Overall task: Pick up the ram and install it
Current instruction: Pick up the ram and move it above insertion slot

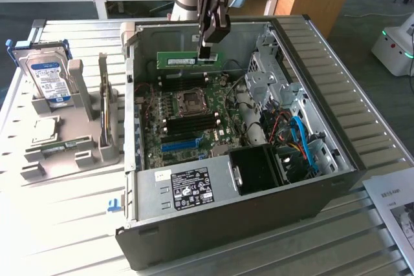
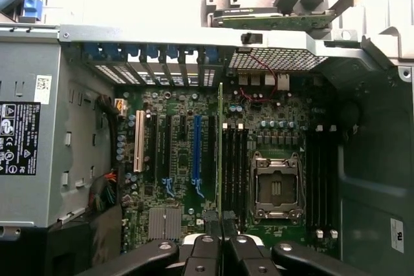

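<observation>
Nearest the exterior view stands the labelled wall of the open computer case [image 1: 259, 205], lying on its side on the slatted table [image 1: 71, 224] so that its inside faces up to your arm. To the exterior view's left, a grey holder [image 1: 77, 153] keeps the spare parts upright and within reach, among them a blue-labelled hard drive [image 1: 48, 75].

Deeper in, the motherboard [image 1: 187, 121] lies flat, its processor socket [image 1: 192, 100] bare and the dark memory slots [image 2: 236, 172] running alongside it.

Above the far side of the board hangs the ram [image 1: 176, 61], carried on edge with its white label facing the exterior view. Your gripper [image 1: 207, 50] has its fingers [image 2: 206, 250] clamped on the stick toward the end on the exterior view's right. The wrist view sees the ram [image 2: 220, 153] as a thin green line running the same way as the slots just beside it. That pose looks chosen so the lower edge can meet a slot squarely. By these views the stick is not yet seated.

The wrist view shows the spot where the fingers meet the stick. The contact edge cannot be made out, nor can you tell which slot lies directly beneath. The arm is cut off at the top of the exterior view, and a printed sheet [image 1: 398, 205] at its right edge.
</observation>
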Controlling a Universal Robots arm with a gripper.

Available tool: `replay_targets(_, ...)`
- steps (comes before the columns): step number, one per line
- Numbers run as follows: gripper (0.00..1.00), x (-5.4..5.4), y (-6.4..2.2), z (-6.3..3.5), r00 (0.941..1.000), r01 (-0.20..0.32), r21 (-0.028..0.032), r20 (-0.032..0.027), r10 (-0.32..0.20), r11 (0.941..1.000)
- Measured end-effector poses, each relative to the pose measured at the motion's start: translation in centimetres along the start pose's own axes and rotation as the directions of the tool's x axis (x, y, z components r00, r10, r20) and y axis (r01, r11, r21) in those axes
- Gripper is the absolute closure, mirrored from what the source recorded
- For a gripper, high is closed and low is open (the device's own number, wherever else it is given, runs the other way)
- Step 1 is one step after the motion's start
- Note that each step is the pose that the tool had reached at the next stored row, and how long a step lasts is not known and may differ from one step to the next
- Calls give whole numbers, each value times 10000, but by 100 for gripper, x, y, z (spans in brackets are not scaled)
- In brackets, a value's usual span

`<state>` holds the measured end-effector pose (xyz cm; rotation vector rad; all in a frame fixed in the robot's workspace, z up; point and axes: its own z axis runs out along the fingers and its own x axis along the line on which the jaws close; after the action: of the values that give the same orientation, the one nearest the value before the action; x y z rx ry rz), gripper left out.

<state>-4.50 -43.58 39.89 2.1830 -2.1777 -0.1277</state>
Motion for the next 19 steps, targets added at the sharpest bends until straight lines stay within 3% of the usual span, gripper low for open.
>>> replay_targets(10, 88, -20, 2, 6, 10000, -1, 5, -2, 1, 10000)
replay_targets(19, 88, -20, 22, 10, 10000, 12, 103, -1, -12, 9999)
